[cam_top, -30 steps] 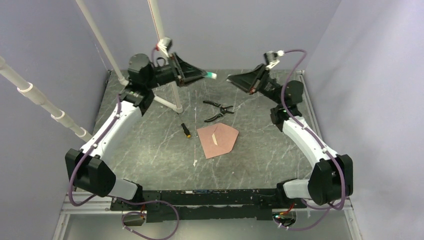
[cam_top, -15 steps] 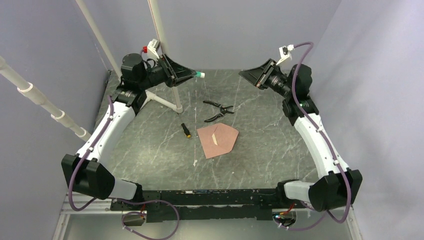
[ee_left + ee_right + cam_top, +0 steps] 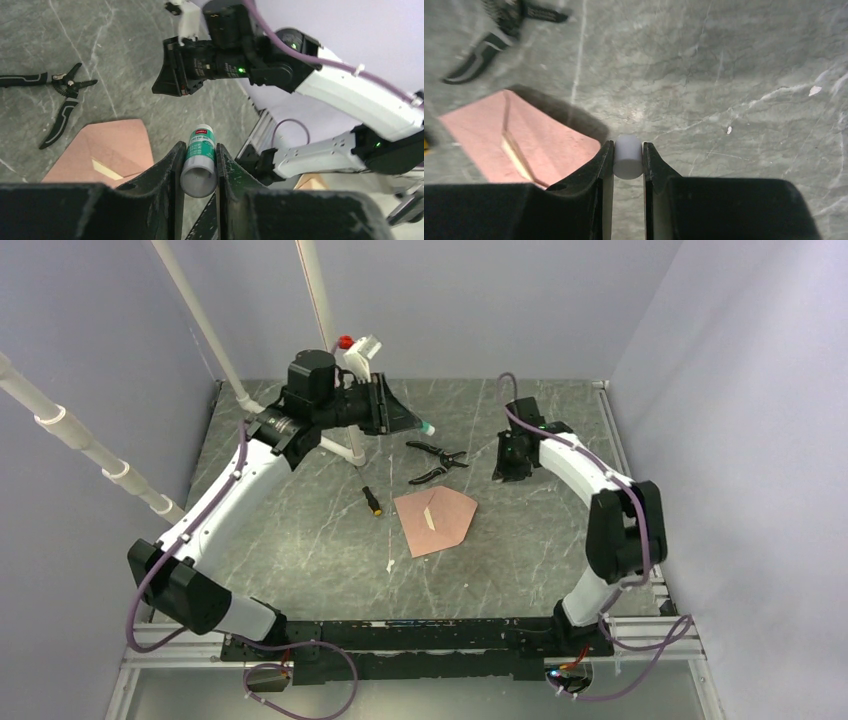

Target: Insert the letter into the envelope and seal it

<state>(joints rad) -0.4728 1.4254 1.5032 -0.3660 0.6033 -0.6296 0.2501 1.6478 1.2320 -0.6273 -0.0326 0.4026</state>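
Envelope (image 3: 450, 522) near pliers (image 3: 450, 457); cap (image 3: 628, 156) wrist-view only

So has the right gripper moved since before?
Yes. The right gripper came down from high near the back wall and is now just right of the pliers.

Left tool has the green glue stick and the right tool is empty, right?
Not quite. The left tool does grip the glue stick, but the right tool is shut on a small white cylinder, as the right wrist view shows.

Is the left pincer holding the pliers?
No, the left pincer grips a green-labelled tube; the pliers lie on the table.
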